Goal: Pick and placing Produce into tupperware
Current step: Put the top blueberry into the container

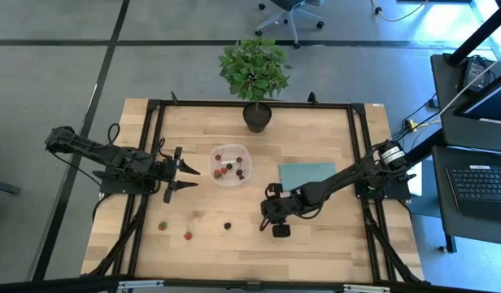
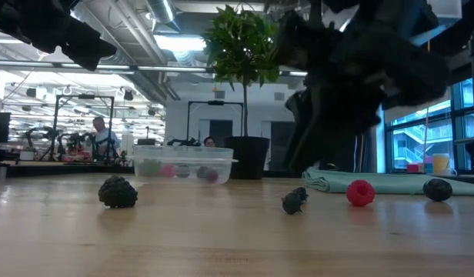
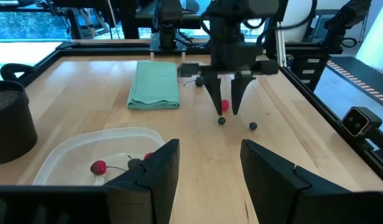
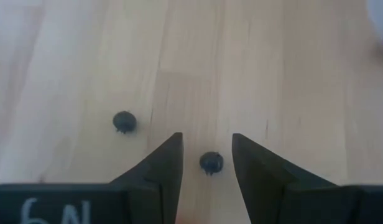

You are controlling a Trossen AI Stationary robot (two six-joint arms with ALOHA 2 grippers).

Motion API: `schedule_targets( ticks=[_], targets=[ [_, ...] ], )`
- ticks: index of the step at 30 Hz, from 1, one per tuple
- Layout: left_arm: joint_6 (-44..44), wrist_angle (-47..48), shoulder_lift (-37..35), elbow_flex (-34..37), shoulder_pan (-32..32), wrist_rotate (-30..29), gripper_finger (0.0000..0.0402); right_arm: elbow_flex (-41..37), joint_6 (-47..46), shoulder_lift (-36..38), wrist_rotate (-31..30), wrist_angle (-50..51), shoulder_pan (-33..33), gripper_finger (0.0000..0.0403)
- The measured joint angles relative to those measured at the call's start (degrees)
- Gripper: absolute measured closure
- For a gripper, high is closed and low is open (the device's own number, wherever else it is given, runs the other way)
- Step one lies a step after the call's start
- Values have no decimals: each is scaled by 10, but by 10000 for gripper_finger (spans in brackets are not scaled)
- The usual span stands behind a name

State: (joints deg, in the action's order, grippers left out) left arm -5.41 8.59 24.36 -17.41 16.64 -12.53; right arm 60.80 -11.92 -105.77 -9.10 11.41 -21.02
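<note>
Potted plant (image 1: 254, 73) at table's (image 1: 315, 244) far edge, teal cloth (image 1: 306, 173) flat nr right side.

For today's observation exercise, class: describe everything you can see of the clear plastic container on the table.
The tupperware is a shallow, squarish tub of translucent plastic with rounded corners and no lid. It sits flat on the wooden table in front of the potted plant, holding a few red and dark berries. The left gripper hangs open beside it, not touching it.
</note>
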Motion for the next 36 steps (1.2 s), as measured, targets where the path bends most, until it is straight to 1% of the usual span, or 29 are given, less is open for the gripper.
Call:
schedule_targets(
  ticks=[7, 11, 22, 32, 36],
  targets=[
    [0, 0, 0, 0, 0, 0, 237, 0, 1, -16, -1, 4, 8, 263],
    [0, 0, 0, 0, 0, 0, 237, 0, 1, -16, -20, 5, 9, 263],
    [0, 0, 0, 0, 0, 0, 237, 0, -12, -17, -20, 14, 9, 263],
    [0, 17, 0, 0, 0, 0, 237, 3, -31, -50, -16, 14, 9, 263],
    [0, 17, 0, 0, 0, 0, 237, 2, -29, -48, -15, 14, 9, 275]
  ],
)
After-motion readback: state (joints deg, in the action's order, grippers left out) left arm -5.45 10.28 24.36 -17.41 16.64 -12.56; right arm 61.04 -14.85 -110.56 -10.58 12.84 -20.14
